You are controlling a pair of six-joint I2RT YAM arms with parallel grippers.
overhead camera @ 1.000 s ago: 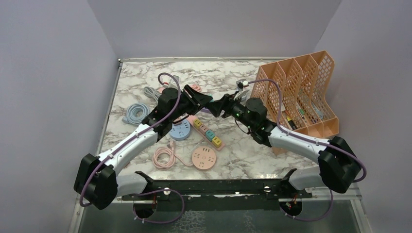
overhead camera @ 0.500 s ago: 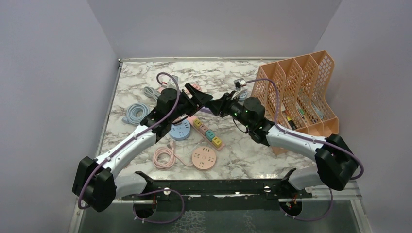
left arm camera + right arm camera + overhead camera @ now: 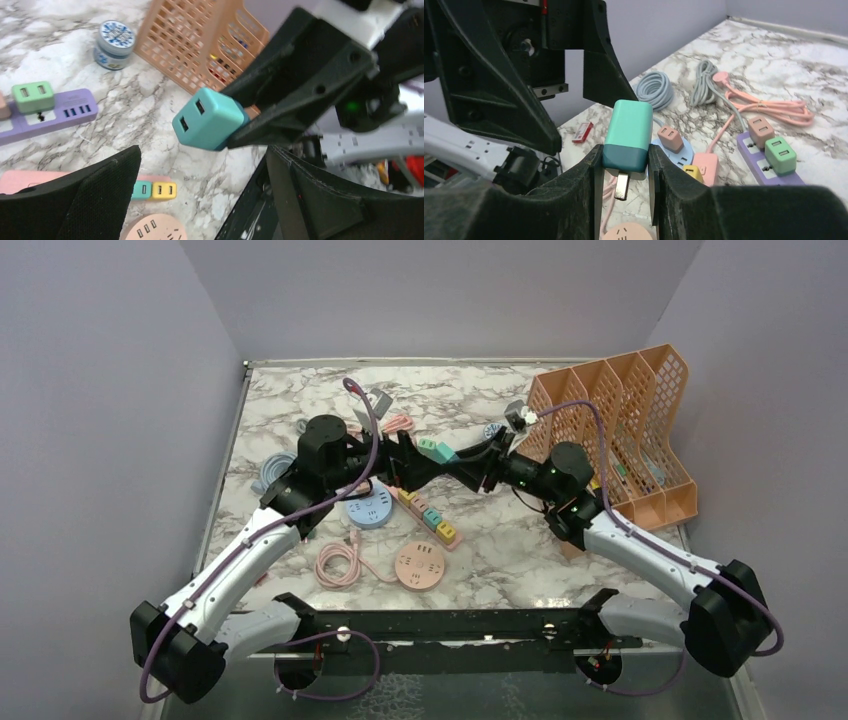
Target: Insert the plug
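A teal plug point(image 3: 626, 131) with two USB ports on its end and a metal prong showing underneath is pinched between the fingers of my right gripper point(image 3: 624, 167), held in the air above the table. In the top view the plug point(image 3: 431, 449) sits at the tip of the right gripper point(image 3: 455, 462), right in front of my left gripper point(image 3: 406, 462). The left gripper point(image 3: 200, 195) stands wide open around nothing, and the plug point(image 3: 210, 118) hangs just beyond its fingertips. A pink power strip point(image 3: 428, 516) with coloured adapters lies below.
A round pink socket point(image 3: 419, 565) and a round blue socket point(image 3: 368, 508) lie near the strip. A purple strip point(image 3: 758, 159) carries pink and green adapters. An orange file rack point(image 3: 620, 430) stands at the right. Coiled cables point(image 3: 275, 472) lie at the left, a small tin point(image 3: 115, 37) by the rack.
The left gripper has opened wide and risen a little. The right gripper has shut on the teal plug, and its arm has shifted to the right.
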